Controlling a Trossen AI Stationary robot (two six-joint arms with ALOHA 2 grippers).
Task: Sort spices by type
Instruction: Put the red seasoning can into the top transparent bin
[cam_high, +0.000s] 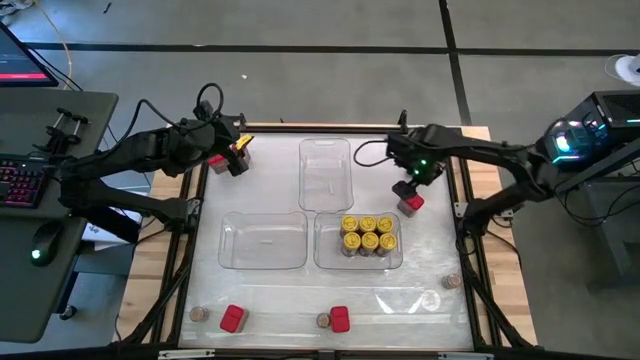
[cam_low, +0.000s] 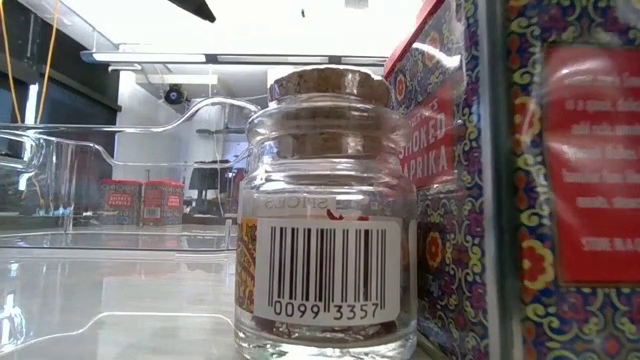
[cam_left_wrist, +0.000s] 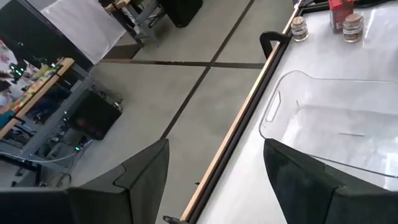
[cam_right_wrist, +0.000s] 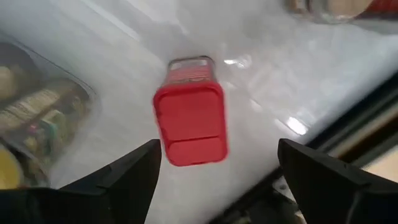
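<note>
The red tin (cam_right_wrist: 189, 127) stood upright on the counter (cam_high: 300, 295) just beside the tray of yellow-lidded jars (cam_high: 368, 233), directly below the right gripper (cam_right_wrist: 217, 168), whose jaws were spread and empty. It was judged light, rigid and slick; its flat opposite sides suited gripping. The left gripper (cam_left_wrist: 217, 168) was held spread, empty.

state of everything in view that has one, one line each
left gripper: open, empty, over the table's left edge
right gripper: open, above a red box
red box: upright on the table, released
yellow-lidded jars: upright, grouped in the right tray
left tray: empty
far tray: empty
cork jar: corked, upright
</note>
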